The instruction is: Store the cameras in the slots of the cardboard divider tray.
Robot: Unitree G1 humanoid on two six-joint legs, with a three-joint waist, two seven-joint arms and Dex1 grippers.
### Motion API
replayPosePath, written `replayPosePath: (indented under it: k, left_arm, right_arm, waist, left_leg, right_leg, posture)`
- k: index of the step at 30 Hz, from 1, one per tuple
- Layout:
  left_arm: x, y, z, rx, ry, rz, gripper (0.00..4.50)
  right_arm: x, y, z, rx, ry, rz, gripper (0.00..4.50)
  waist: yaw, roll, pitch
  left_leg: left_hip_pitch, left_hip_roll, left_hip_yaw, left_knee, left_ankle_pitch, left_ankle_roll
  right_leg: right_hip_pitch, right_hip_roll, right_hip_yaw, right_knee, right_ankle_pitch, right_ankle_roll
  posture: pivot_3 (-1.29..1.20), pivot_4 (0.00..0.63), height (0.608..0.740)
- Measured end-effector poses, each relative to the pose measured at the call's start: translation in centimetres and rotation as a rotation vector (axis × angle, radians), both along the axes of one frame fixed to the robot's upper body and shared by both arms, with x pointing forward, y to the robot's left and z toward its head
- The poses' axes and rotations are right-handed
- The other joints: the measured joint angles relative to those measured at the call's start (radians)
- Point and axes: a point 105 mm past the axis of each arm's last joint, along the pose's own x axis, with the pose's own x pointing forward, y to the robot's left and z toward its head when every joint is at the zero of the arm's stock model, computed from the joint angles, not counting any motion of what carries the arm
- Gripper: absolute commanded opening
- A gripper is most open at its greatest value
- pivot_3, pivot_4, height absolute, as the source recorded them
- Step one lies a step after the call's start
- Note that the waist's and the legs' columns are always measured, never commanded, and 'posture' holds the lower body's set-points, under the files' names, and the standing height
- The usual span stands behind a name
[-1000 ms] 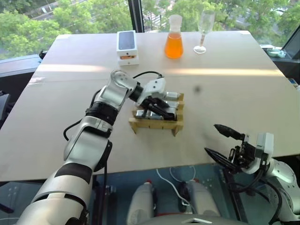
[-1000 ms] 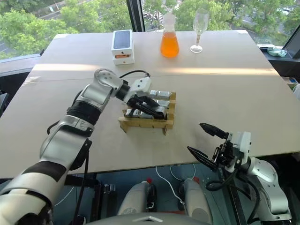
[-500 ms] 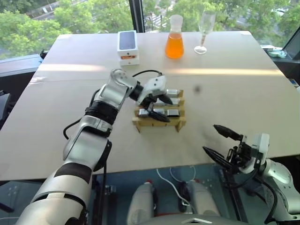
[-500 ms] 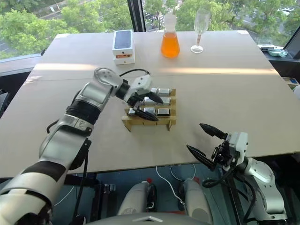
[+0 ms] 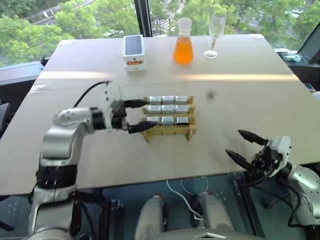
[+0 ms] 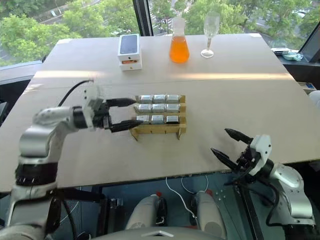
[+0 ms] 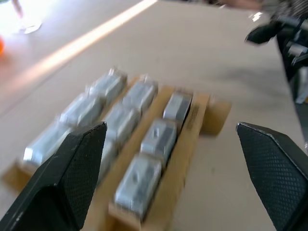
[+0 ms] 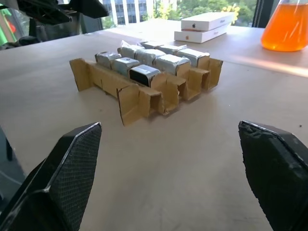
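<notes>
The cardboard divider tray point(image 5: 169, 131) lies mid-table, with several silvery cameras point(image 5: 168, 109) sitting in its slots in rows of three; the near-right one shows a black face point(image 8: 144, 70). My left gripper point(image 5: 148, 114) hangs open just left of the tray, its fingers pointing at the tray's left end with nothing between them. In the left wrist view the tray point(image 7: 184, 159) and cameras point(image 7: 157, 137) lie ahead of the open left gripper point(image 7: 171, 126). My right gripper point(image 5: 234, 142) is open and empty at the table's front edge, right of the tray and apart from it.
At the table's far side stand a white phone box point(image 5: 134, 50), a flask of orange liquid point(image 5: 183, 44) and a wine glass point(image 5: 215, 35). The table's front edge runs just behind the fingers of my right gripper.
My left gripper was shut low over the tray's front row; it has opened and drawn back to the left, off the tray. My right gripper has shifted slightly to the right.
</notes>
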Motion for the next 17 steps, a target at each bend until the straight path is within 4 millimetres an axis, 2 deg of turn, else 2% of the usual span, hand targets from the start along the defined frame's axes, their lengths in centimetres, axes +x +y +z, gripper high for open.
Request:
replayPosePath:
  k: [3,7,10,13,17]
  left_arm:
    - [-2.6,1.6,-2.3,-0.043,0.035,0.127,4.44]
    - [-5.0,1.7,-5.2,-0.054,0.079,0.214,4.44]
    - [-5.3,2.1,-6.0,-0.048,0.04,0.263,4.44]
    - [-4.9,3.5,-7.1,-0.032,0.01,0.303,4.44]
    - [-4.8,4.4,-8.0,-0.006,0.01,0.296,4.44]
  right_arm:
    - [1.6,-1.3,-0.6,-0.021,0.036,-0.024,4.5]
    - [3.2,-2.0,-0.2,0.01,0.072,-0.041,4.5]
    - [3.9,-1.9,-0.1,-0.013,0.07,-0.008,4.5]
    - [4.1,-1.7,-0.7,-0.027,0.091,0.039,4.5]
    - [4.5,-1.9,-1.1,-0.035,0.102,0.06,4.5]
  waist:
    - [-0.005,0.0,0.0]
    - [0.007,0.0,0.0]
    - [0.018,0.001,-0.001]
    - [0.015,0.002,-0.001]
    - [0.012,0.002,-0.001]
  left_leg:
    - [0.0,0.0,0.001,-0.001,0.0,0.0]
    - [0.0,0.0,0.0,-0.001,0.0,0.0]
    - [0.0,0.0,-0.001,-0.001,0.0,0.0]
    - [0.0,0.0,-0.001,-0.001,0.0,0.0]
    - [-0.001,0.0,-0.001,-0.001,0.0,0.001]
  right_leg:
    - [0.0,-0.002,0.001,0.0,0.001,-0.001]
    - [0.0,-0.001,0.0,0.0,0.001,-0.002]
    - [0.0,-0.001,-0.002,0.0,0.001,-0.001]
    - [0.0,-0.001,-0.002,0.0,0.001,-0.002]
    - [0.0,-0.001,-0.002,-0.001,0.001,-0.002]
  posture:
    - [0.0,0.15,0.74]
    - [0.0,0.15,0.74]
    - [0.0,0.15,0.74]
    - [0.0,0.15,0.74]
    - [0.0,0.15,0.74]
